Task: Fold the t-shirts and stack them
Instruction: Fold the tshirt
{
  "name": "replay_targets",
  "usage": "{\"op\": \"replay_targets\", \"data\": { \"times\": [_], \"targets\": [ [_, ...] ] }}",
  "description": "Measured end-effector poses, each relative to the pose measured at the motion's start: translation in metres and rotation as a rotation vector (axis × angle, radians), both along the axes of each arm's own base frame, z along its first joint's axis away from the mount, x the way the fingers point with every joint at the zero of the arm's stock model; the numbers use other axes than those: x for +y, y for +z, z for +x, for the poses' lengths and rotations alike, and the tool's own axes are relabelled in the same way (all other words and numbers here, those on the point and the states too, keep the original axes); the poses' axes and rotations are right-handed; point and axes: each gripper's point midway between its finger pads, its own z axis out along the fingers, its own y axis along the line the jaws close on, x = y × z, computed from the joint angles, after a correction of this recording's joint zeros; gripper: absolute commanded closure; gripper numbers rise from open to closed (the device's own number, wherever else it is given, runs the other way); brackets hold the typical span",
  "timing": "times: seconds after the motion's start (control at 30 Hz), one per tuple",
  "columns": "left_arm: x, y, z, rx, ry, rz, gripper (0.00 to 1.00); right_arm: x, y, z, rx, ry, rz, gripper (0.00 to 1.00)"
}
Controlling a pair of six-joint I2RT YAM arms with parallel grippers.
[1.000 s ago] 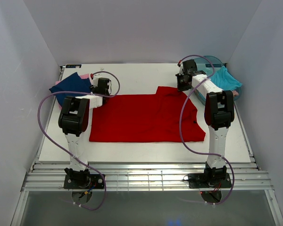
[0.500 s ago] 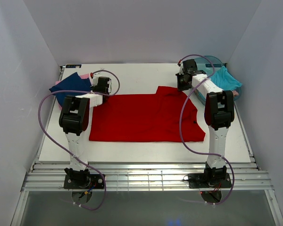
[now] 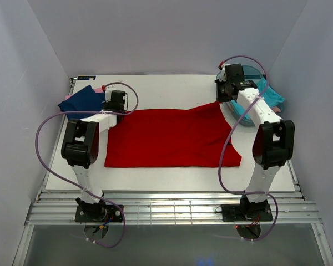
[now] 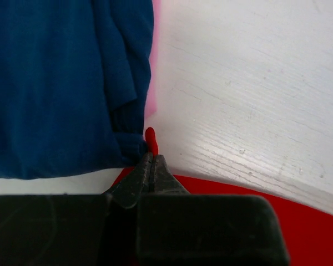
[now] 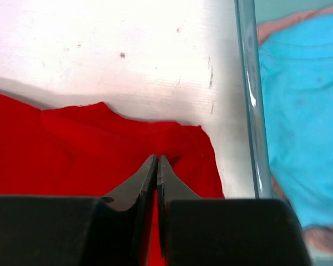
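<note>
Red t-shirt (image 3: pixel 172 138): lay spread flat across the middle of the table (image 3: pixel 166 88).
Left gripper (image 4: pixel 151 160): fingers clamped on the shirt's far left corner, a nub of red poking past the tips, just beside the navy t-shirt (image 4: pixel 55 83).
Right gripper (image 5: pixel 156 163): fingers pinched together on the far right corner, near the tub (image 5: pixel 250 100).
Turquoise t-shirt (image 5: pixel 299 111): lay in the tub.

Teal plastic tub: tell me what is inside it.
A turquoise t-shirt lies on top inside the teal plastic tub. Pinkish cloth shows at its edges, seemingly beneath it. How much cloth lies under it, and the tub's bottom, is covered.
</note>
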Motion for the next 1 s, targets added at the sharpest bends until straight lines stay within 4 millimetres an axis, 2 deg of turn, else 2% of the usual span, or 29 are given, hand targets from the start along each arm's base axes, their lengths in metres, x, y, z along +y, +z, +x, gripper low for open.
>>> {"op": "replay_targets", "data": {
  "times": [0.07, 0.13, 0.3, 0.4, 0.47, 0.6, 0.73, 1.0],
  "targets": [
    [0.000, 0.012, -0.003, -0.024, 0.001, -0.008, 1.00, -0.002, 0.011, -0.016, -0.013, -0.002, 0.008, 0.92],
    [0.000, 0.020, -0.008, -0.046, 0.001, -0.021, 1.00, -0.005, 0.012, -0.033, -0.007, -0.008, 0.013, 0.92],
    [-0.002, 0.033, -0.020, -0.070, -0.010, -0.053, 1.00, -0.009, -0.008, -0.066, 0.070, -0.010, 0.003, 0.92],
    [-0.004, 0.032, -0.029, -0.063, -0.020, -0.072, 1.00, -0.009, -0.017, -0.083, 0.119, -0.006, -0.006, 0.92],
    [-0.004, 0.027, -0.040, -0.038, -0.021, -0.083, 1.00, -0.007, -0.016, -0.092, 0.133, -0.002, -0.011, 0.92],
    [-0.004, 0.018, -0.061, 0.014, -0.024, -0.102, 1.00, -0.004, 0.000, -0.108, 0.120, -0.003, -0.014, 0.92],
    [-0.006, 0.023, -0.072, 0.029, -0.023, -0.114, 1.00, -0.005, 0.011, -0.126, 0.110, -0.004, -0.020, 0.92],
    [-0.005, 0.030, -0.088, 0.057, -0.019, -0.116, 1.00, -0.016, -0.007, -0.162, 0.217, -0.026, -0.063, 0.92]
  ]
}}
